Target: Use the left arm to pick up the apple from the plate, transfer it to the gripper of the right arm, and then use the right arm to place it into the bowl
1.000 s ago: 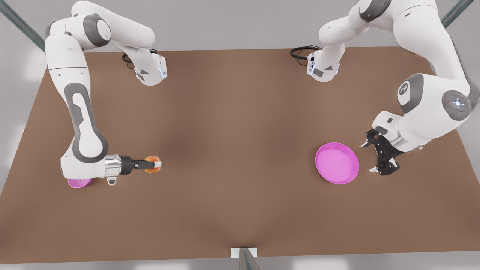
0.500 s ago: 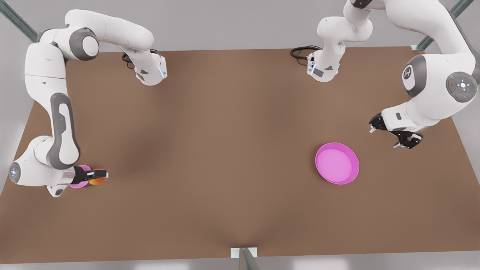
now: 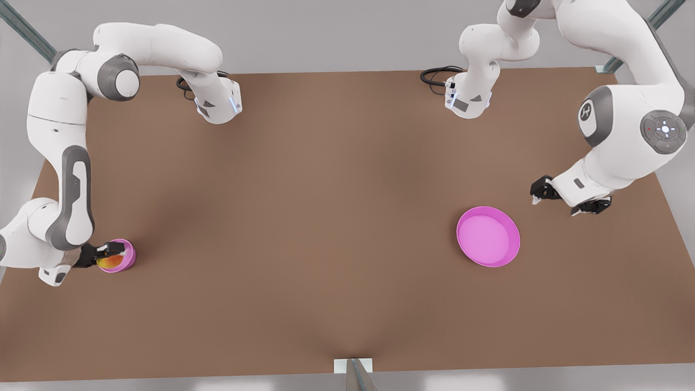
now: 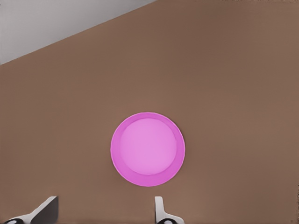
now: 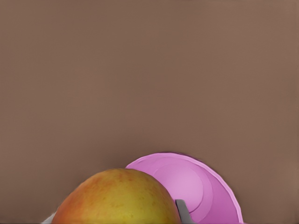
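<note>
The yellow-orange apple [image 3: 110, 262] with its red blush hangs over the small deep pink bowl [image 3: 126, 256] at the front view's left edge. My right gripper [image 3: 108, 255] is shut on it. In the right wrist view the apple [image 5: 119, 198] sits close between the fingertips [image 5: 183, 212], and the bowl [image 5: 201, 186] lies just beyond and below it. The wide pink plate [image 3: 487, 236] lies bare on the front view's right. My left gripper [image 3: 564, 198], the black claw, hovers open beside and above it. From the left wrist the plate [image 4: 147, 149] appears ahead of the spread fingertips [image 4: 161, 212].
The brown table [image 3: 326, 217] stretches between the two arms. Both arm bases [image 3: 217, 103] stand at its far edge with black cables. A small metal post [image 3: 355, 372] rises at the near edge.
The right arm has swung toward the front view's left, carrying the apple from the open table to above the bowl. The left arm has drawn back from the plate.
</note>
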Available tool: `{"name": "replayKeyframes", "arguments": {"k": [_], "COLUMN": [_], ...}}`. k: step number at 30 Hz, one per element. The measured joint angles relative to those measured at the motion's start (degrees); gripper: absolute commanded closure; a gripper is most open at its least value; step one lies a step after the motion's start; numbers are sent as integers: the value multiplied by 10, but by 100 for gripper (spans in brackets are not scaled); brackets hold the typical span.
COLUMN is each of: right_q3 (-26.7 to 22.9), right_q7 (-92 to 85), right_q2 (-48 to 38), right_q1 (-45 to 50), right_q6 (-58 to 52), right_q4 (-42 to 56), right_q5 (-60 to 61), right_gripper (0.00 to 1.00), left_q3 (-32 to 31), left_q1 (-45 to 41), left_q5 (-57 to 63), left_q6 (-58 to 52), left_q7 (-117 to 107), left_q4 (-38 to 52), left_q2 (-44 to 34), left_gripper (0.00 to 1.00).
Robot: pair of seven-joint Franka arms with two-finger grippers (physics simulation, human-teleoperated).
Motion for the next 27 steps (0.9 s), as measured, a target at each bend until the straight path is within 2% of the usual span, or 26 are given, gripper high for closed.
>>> {"name": "replayKeyframes", "arguments": {"k": [3,4,5,6,12,16,20,23,25,27], "right_q3": [-8,-9,-9,-9,-7,17,25,67,55,3], "right_q7": [-40,-52,-63,-73,-123,-122,-49,27,72,112], "right_q2": [11,13,14,14,3,-120,-254,-320,-390,-399], "right_q1": [0,0,0,0,4,48,206,220,216,258], "right_q6": [5,6,8,9,10,-18,-104,-171,-183,-189], "right_q4": [10,12,13,13,13,15,16,-7,-85,-99], "right_q5": [-1,-2,-2,-3,-4,-43,-89,-98,-89,-84], "right_gripper": [30,26,10,2,1,0,0,0,0,0], "left_q3": [0,0,0,0,0,0,-1,-1,-1,-1], "left_q1": [0,0,0,0,0,0,0,-1,-1,-1], "left_q5": [0,0,0,0,-1,-1,-1,-1,0,-1], "left_q6": [1,2,2,2,3,3,3,4,7,10], "left_q7": [-25,-32,-40,-46,-79,-96,-109,-118,-123,-127], "left_q4": [0,0,0,0,0,0,1,4,20,35], "left_q2": [2,2,2,2,3,3,2,3,18,29], "left_gripper": [0,0,0,0,0,0,0,0,0,0]}}
